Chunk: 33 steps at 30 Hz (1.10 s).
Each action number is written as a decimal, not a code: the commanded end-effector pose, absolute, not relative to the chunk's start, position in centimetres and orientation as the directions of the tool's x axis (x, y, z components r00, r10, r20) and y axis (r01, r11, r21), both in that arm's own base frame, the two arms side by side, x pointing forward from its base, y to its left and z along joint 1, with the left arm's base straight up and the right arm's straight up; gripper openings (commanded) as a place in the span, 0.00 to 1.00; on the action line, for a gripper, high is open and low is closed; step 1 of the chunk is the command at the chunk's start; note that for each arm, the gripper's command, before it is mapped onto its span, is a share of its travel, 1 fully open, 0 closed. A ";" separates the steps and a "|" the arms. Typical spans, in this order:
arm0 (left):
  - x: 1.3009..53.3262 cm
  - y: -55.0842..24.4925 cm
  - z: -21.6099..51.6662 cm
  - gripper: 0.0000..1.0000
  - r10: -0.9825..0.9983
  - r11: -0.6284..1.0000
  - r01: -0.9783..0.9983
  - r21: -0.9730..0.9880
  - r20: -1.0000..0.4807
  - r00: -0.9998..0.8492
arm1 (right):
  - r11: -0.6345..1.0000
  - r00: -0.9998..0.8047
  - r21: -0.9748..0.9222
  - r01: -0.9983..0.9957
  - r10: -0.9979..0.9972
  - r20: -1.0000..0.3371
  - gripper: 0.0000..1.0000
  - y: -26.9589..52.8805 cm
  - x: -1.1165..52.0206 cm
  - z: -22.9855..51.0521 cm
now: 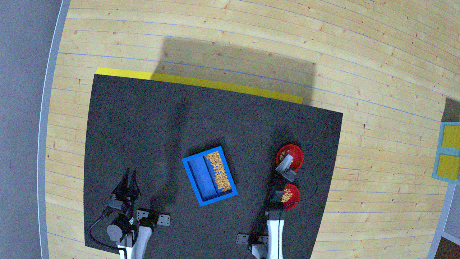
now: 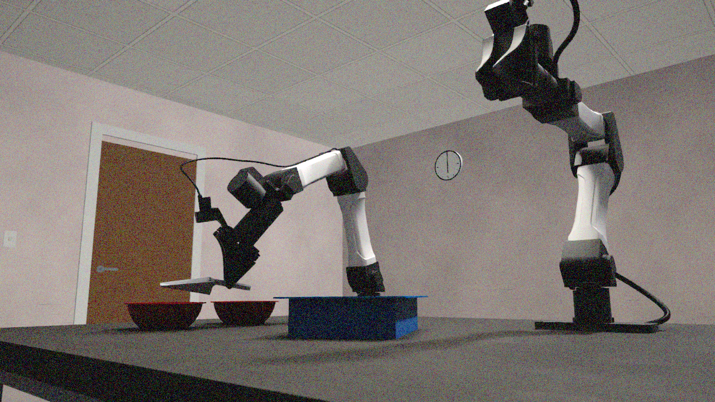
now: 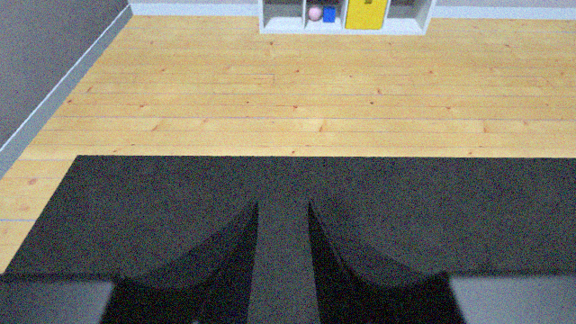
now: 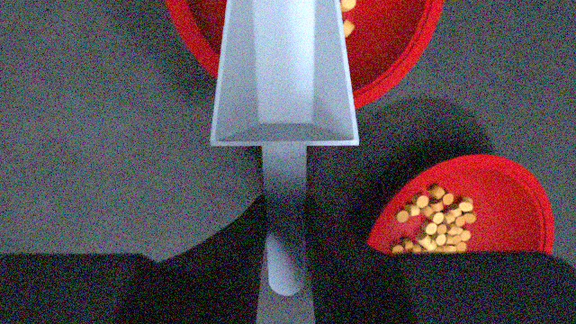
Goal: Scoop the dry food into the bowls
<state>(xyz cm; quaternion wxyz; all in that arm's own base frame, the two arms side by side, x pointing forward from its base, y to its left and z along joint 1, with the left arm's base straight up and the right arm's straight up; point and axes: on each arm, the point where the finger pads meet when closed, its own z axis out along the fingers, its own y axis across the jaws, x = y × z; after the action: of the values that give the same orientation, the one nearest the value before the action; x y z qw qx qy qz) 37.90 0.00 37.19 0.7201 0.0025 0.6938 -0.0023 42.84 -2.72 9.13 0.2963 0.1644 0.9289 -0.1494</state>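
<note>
Pinching the scoop point(image 1: 285, 163) point(image 2: 192, 285) point(image 4: 285, 81) by its handle, the right tool point(image 1: 288, 171) point(image 2: 228, 286) point(image 4: 285, 199) held it above the far bowl point(image 1: 299, 157) point(image 2: 165, 315) point(image 4: 396, 58), probably for pouring. Its visible pan looked empty; the near bowl point(image 1: 294, 199) point(image 2: 244, 312) point(image 4: 504, 202) already held a pile.

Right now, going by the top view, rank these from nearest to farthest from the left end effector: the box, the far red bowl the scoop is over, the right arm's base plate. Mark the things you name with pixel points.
1. Blue box point(image 1: 202, 203) point(image 2: 344, 317): nearest, mid-table.
2. Right arm's base plate point(image 1: 242, 239): beyond the box, by the right arm's foot.
3. Red bowl point(image 1: 299, 158) under the scoop: farthest, past the box.
</note>
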 end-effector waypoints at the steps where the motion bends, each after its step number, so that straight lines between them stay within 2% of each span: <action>1: 37.8 0.0 40.0 0.27 -0.003 1.000 0.004 -0.003 -0.994 0.108 | 0.933 -0.767 -0.142 0.330 0.177 -0.617 0.00 -1.4 41.7 11.3; 12: 37.8 0.0 40.0 0.27 -0.003 1.000 0.004 -0.003 -0.994 0.108 | 0.995 -0.850 -0.073 0.064 0.016 -0.527 0.00 1.8 33.9 10.5; 16: 37.8 0.0 40.0 0.27 -0.003 1.000 0.004 -0.003 -0.994 0.108 | 0.998 -0.852 -0.058 0.022 -0.011 -0.524 0.00 2.3 32.7 10.4; 26: 37.8 0.0 40.0 0.27 -0.003 1.000 0.004 -0.003 -0.994 0.108 | 0.982 -0.862 0.025 -0.187 -0.151 -0.484 0.00 4.4 25.7 8.6; 33: 37.8 0.0 40.0 0.27 -0.003 1.000 0.004 -0.003 -0.994 0.108 | 0.983 -0.843 0.026 -0.183 -0.144 -0.518 0.00 4.2 25.8 8.8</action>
<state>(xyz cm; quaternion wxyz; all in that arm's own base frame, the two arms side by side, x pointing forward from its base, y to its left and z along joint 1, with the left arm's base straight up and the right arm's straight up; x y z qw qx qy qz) 37.90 0.00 37.19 0.7201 0.0025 0.6938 -0.0023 24.67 4.15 7.71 0.2402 -0.0863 0.9664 0.0307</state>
